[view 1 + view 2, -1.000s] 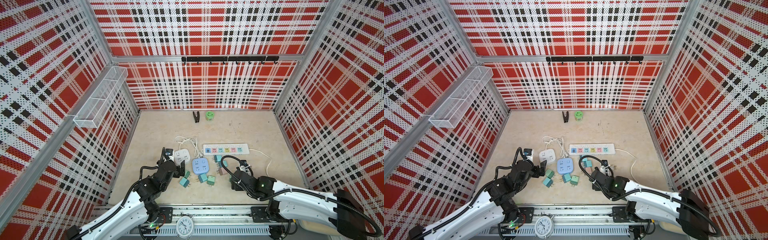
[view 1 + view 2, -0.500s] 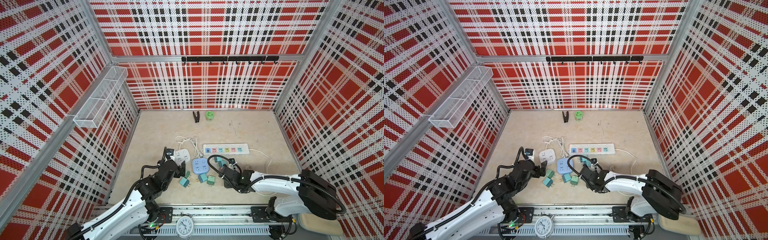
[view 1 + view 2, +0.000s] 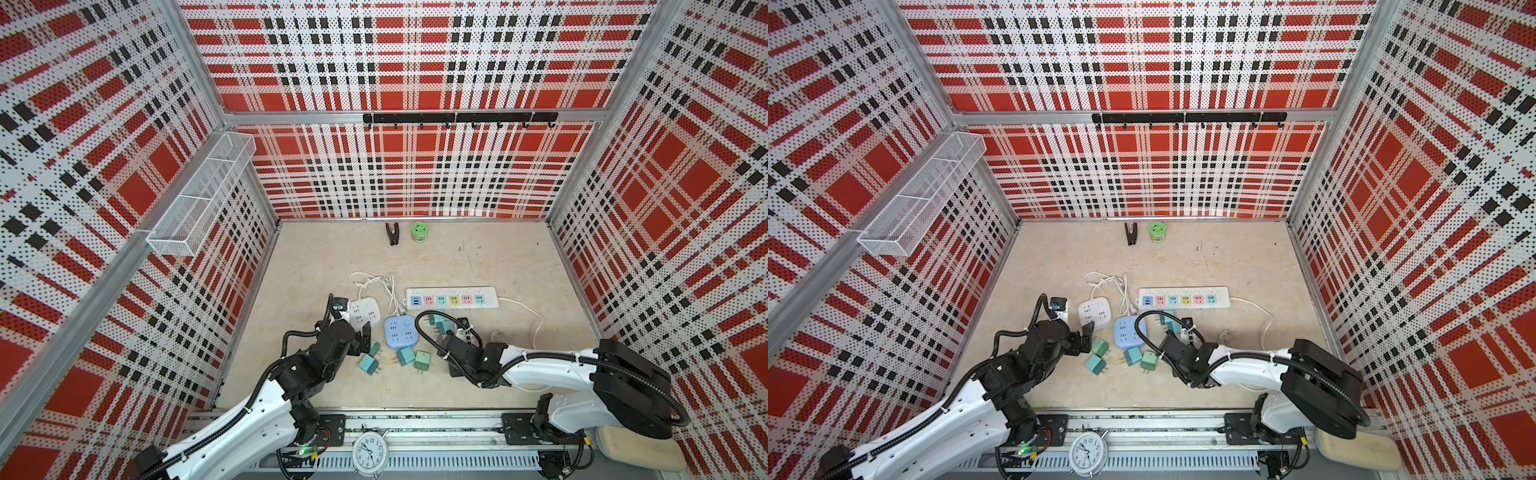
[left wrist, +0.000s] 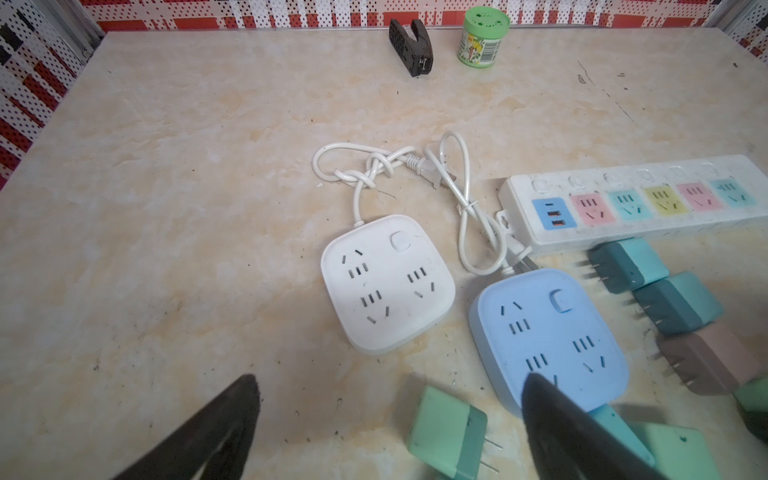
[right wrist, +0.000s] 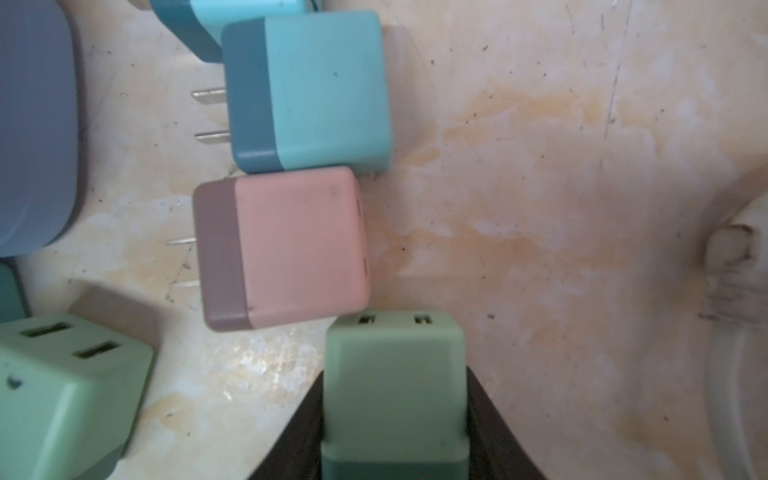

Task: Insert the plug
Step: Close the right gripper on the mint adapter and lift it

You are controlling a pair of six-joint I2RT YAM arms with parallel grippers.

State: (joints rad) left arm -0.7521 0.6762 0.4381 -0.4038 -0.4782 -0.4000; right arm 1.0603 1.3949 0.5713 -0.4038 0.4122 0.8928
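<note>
Left gripper point(image 4: 392, 386): jaws wide apart, holding nothing, hovering over the table point(image 4: 166, 208) just short of the white socket block point(image 4: 386, 286). No change from a second ago.

Blue socket block point(image 4: 548, 336) sits right beside the white one. All slots on both are empty. Loose green plugs point(image 3: 368, 365) lie in front of them, untouched.

The change is on the right. The right arm has shifted slightly and lowered its gripper at the middle cluster. Right gripper point(image 5: 395, 399) has gone from part-open to clamped on a green plug point(image 5: 392, 374). That plug sits between the black fingers point(image 5: 299, 424), USB ports facing away from the wrist. It is just beside the pink plug point(image 5: 286, 249), and contact cannot be told. A teal plug point(image 5: 320, 91) lies beyond the pink one. The top views hide the held plug under the wrist.

Power strip point(image 3: 451, 297) lies behind the cluster, its coloured outlets all free.

Judgement: the grasp looks done, so lift and carry to an outlet come next. Lift-off from the table cannot be told yet. Risk: the plug's darker band, the prong end on its neighbours, faces the palm. The prongs are hidden, so a regrasp or handover may be needed.
</note>
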